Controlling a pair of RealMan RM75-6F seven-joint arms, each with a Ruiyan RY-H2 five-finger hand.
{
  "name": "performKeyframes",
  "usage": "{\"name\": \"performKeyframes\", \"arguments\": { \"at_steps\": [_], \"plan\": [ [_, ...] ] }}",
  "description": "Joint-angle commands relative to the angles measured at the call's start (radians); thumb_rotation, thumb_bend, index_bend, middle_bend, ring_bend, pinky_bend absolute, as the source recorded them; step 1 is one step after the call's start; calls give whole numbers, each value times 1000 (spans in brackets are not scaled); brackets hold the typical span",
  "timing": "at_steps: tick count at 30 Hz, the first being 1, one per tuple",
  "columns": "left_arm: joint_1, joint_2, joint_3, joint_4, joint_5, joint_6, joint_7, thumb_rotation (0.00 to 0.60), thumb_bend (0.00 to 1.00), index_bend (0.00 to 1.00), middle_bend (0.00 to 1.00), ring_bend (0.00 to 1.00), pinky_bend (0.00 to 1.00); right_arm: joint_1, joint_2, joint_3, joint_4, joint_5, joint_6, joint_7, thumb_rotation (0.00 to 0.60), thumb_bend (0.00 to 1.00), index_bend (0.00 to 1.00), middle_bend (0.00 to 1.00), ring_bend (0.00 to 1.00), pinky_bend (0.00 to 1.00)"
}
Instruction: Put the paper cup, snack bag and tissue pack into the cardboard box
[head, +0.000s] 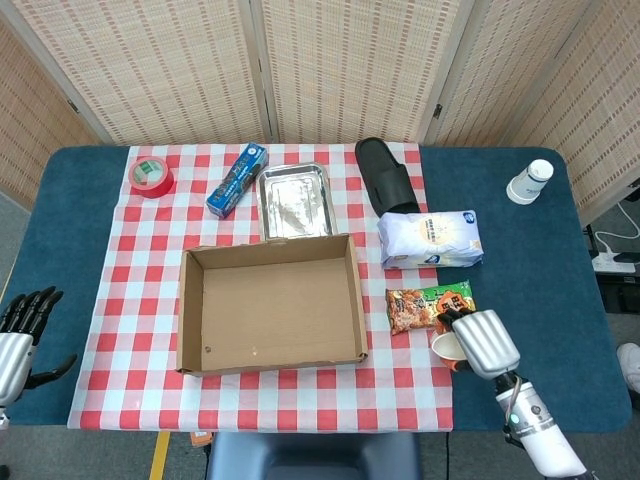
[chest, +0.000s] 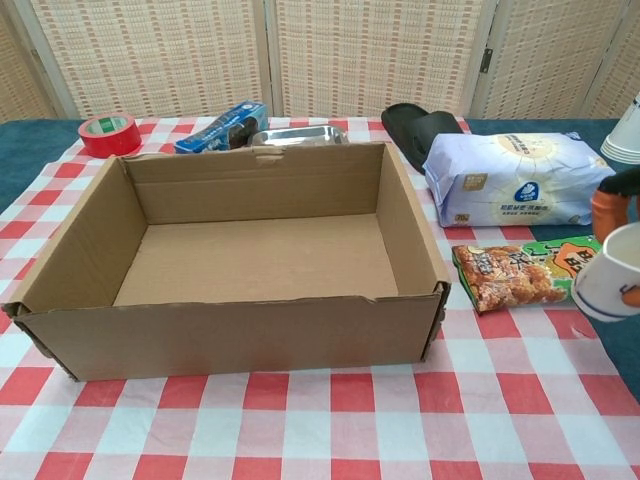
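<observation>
My right hand (head: 485, 342) grips the white paper cup (head: 449, 346) and holds it tilted above the table, right of the snack bag (head: 430, 306). In the chest view the cup (chest: 612, 272) hangs at the right edge, with fingers (chest: 610, 205) wrapped around it. The orange and green snack bag (chest: 520, 274) lies flat beside the open cardboard box (head: 270, 305), whose inside (chest: 250, 260) holds nothing. The white tissue pack (head: 430, 238) lies behind the snack bag (chest: 515, 178). My left hand (head: 22, 330) rests open at the table's left edge, holding nothing.
Behind the box lie a red tape roll (head: 151, 176), a blue carton (head: 237, 180), a metal tray (head: 293, 198) and a black slipper (head: 386, 176). A stack of paper cups (head: 530, 181) stands at the far right on the blue cloth.
</observation>
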Motion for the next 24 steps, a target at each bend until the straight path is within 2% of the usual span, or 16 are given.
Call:
{"name": "performKeyframes", "arguments": {
  "at_steps": [1,6,11,16,21,23,24],
  "plan": [
    [-2,-2,1,-2,0,-3,7,600,221,0,0,0,0,52,66,72,-123,15,-9,-67,600,127,852,559,552,727],
    [-5,-6,2,-4,-2,-11,23,600,221,0,0,0,0,176,84,201,-274,99,-86,-147,600,127,845,559,552,726],
    [-7,-9,2,-4,-5,-16,31,600,220,0,0,0,0,337,-20,310,-284,267,-180,-174,600,125,823,559,547,726],
    [-6,-8,-1,-3,-9,-15,29,600,221,0,0,0,0,486,-184,348,-153,395,-239,-187,600,124,777,559,525,723],
    [-3,-2,-3,-3,-14,-10,13,600,221,0,0,0,0,579,-333,361,2,459,-265,-129,600,124,766,559,513,722],
    [1,2,-3,-3,-14,-5,4,600,221,0,0,0,0,610,-383,357,71,465,-275,-111,600,114,745,557,481,713],
    [2,3,-3,-3,-14,-3,0,600,221,0,0,0,0,622,-396,353,95,475,-289,-105,600,85,696,535,436,678]
  ]
}}
